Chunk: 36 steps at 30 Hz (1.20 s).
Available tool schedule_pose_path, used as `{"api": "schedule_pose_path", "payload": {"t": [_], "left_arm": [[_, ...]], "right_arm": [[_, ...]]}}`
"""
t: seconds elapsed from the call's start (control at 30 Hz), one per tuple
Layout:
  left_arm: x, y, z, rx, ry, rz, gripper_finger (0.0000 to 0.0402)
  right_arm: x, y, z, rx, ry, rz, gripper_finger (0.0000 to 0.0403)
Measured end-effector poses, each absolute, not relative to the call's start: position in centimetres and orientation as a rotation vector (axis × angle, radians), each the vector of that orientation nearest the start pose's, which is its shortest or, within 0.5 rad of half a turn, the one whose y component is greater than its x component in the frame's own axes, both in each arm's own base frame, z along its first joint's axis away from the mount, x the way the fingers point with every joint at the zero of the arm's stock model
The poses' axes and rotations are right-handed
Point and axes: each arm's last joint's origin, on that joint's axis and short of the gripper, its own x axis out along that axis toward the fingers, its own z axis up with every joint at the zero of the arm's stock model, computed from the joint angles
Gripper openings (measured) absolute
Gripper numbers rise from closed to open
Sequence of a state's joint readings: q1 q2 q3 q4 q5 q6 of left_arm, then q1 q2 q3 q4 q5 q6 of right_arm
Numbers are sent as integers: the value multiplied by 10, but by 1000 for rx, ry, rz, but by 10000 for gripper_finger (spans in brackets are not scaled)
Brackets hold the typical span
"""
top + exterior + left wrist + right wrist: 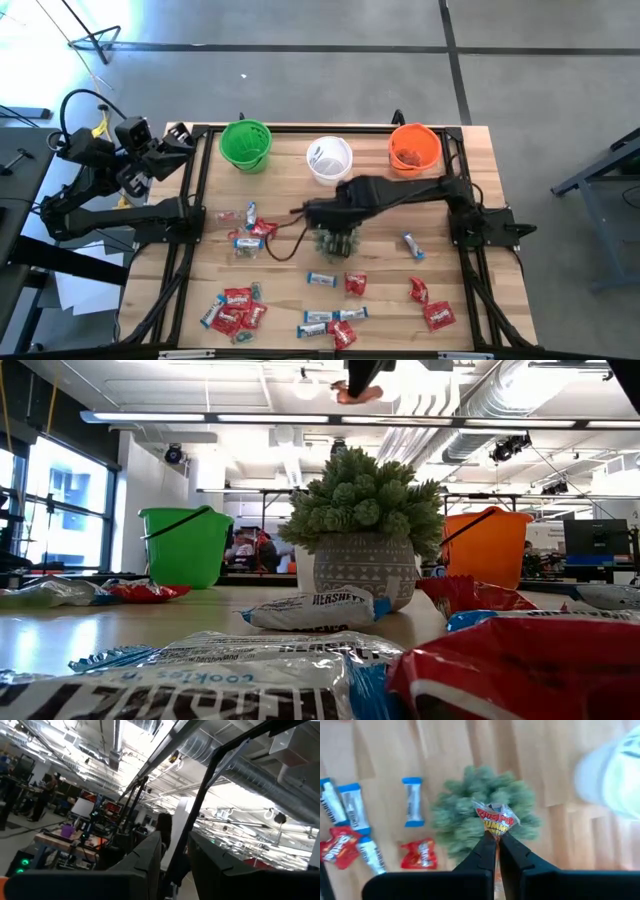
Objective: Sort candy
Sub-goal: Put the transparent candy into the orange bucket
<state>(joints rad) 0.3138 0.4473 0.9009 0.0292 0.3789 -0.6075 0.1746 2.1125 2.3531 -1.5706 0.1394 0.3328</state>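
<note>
candy (495, 818): we saw one red-and-yellow wrapped piece pinched by the right gripper (497, 838) above the green plant (470, 815) (mid-table) | other sweets (235, 310) lay scattered on the table (385, 200) | left gripper (172, 852) stood parted, off-table, holding nothing

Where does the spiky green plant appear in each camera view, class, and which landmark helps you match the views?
High view: plant mid-table, under the right gripper.
Low view: centre, in a patterned pot.
Left wrist view: not in it.
Right wrist view: centre, behind the held candy.
Shared landmark: the white cup, near the plant.
</note>
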Motion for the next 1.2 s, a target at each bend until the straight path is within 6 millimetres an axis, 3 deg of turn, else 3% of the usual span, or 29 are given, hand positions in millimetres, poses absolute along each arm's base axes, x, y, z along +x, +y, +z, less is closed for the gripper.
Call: {"api": "schedule_pose_path", "payload": {"t": [0.13, 0.47, 0.83, 1.0, 1.2], "left_arm": [[60, 8, 424, -386, -431, -188, 82], [57, 7, 429, -262, -504, -175, 82], [57, 10, 429, -217, -529, -70, 82], [61, 15, 429, -199, -545, 56, 82], [70, 23, 428, -164, -542, 263, 82]], "right_arm": [[388, 38, 372, 52, 1244, -234, 3], [366, -47, 399, 34, 1187, -382, 3], [312, -130, 430, 56, 1131, -534, 3], [282, -152, 422, 93, 1205, -589, 3], [239, -154, 393, 135, 1362, -598, 3]]}}
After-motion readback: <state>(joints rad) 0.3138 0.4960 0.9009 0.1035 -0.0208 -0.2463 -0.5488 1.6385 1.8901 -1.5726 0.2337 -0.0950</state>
